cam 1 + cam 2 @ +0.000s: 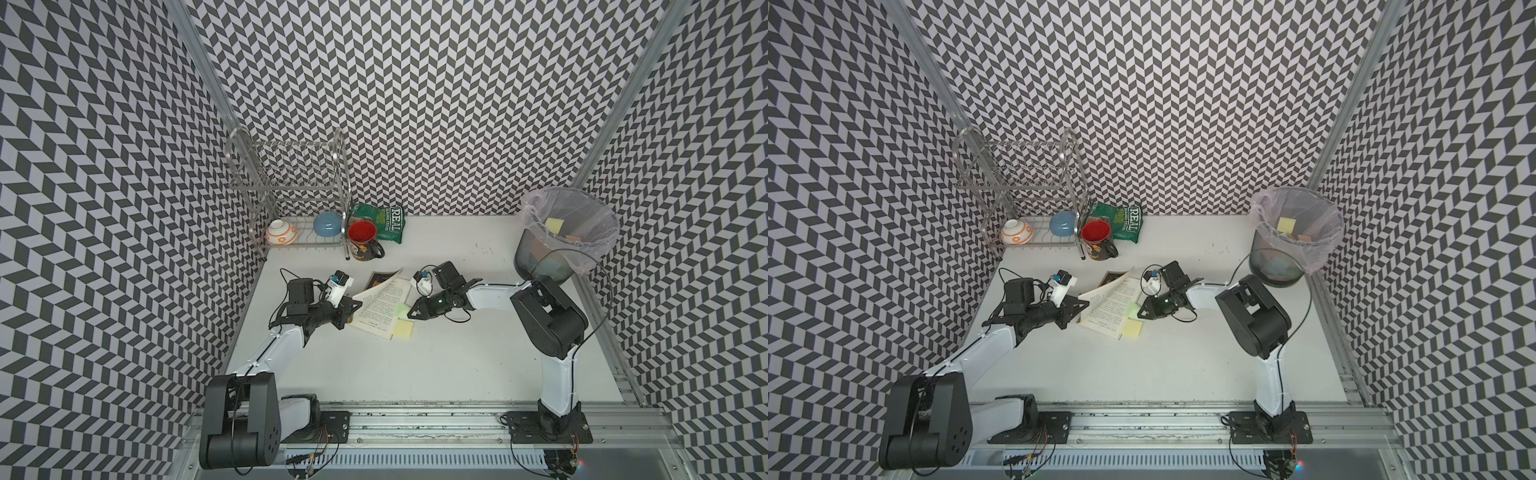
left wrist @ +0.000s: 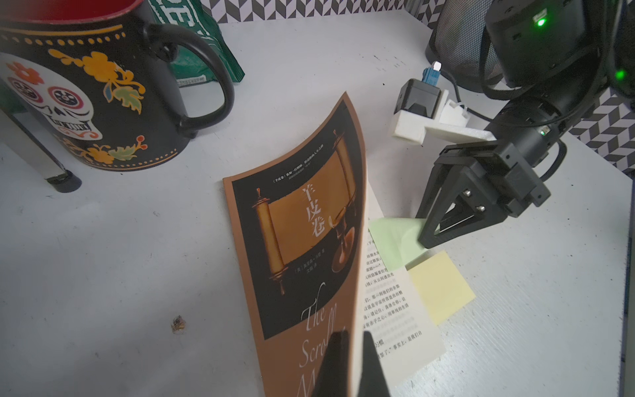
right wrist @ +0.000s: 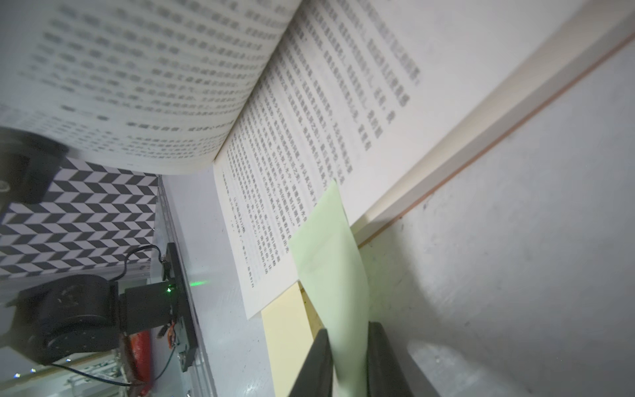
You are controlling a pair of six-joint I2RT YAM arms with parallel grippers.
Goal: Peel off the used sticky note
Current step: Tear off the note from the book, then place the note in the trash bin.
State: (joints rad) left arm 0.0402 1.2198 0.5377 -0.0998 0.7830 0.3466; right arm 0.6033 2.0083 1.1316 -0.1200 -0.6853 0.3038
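Note:
An open book [image 1: 380, 301] lies mid-table. My left gripper [image 2: 354, 343] is shut on its brown cover [image 2: 302, 223] and holds that cover and some pages raised. A pale green sticky note [image 3: 330, 257] is stuck on the open page [image 3: 309, 120]. Its free end curls up off the paper. My right gripper [image 3: 348, 343] is closing on that free end, with one finger on each side. Both top views show the green sticky note [image 1: 402, 309] [image 1: 1133, 309] at the right gripper [image 1: 411, 313]. A yellow sticky note [image 2: 436, 288] pokes out from under the page, untouched.
A black skull mug [image 1: 363, 241] and a green snack bag [image 1: 380, 222] stand behind the book. A wire dish rack [image 1: 291, 195] with two bowls sits at the back left. A lined mesh bin [image 1: 567, 232] holding discarded notes is at the back right.

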